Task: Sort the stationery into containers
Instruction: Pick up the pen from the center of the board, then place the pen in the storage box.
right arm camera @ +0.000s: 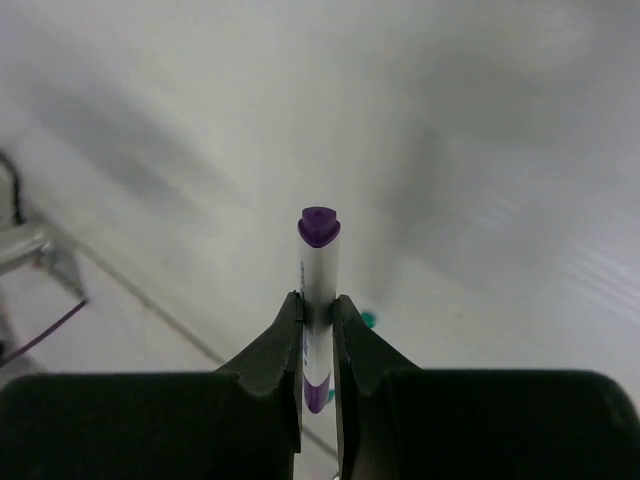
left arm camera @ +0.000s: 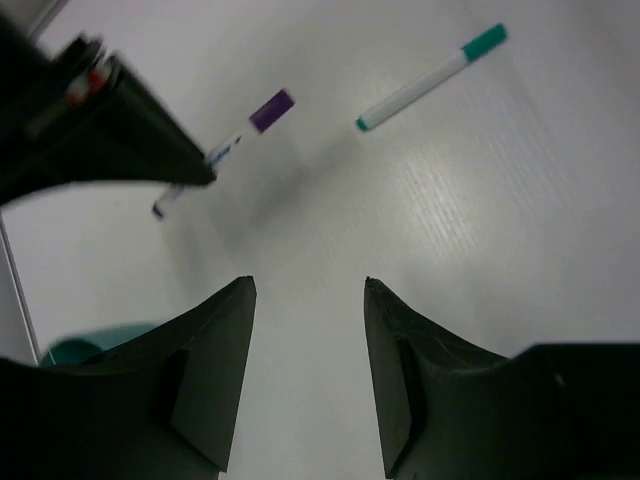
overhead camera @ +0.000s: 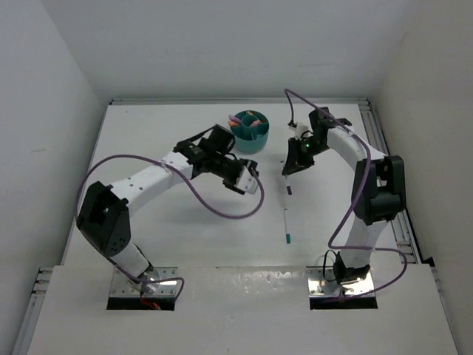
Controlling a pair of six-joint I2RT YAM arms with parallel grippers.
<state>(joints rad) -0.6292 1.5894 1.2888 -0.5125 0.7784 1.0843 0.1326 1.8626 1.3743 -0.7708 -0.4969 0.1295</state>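
On the white table point(overhead camera: 185, 244) the teal pen point(overhead camera: 286, 225) lies alone. The right tool point(right arm camera: 318, 305) grips the purple pen point(right arm camera: 319, 262) above it, probably to carry it to the cup point(overhead camera: 253, 143). The left tool point(left arm camera: 308, 290) is open and empty.

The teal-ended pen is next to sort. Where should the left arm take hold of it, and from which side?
Bring the left gripper straight down on the teal-ended pen at mid-barrel, fingers closing across its thin width. It lies flat and alone on the table, both long sides free.
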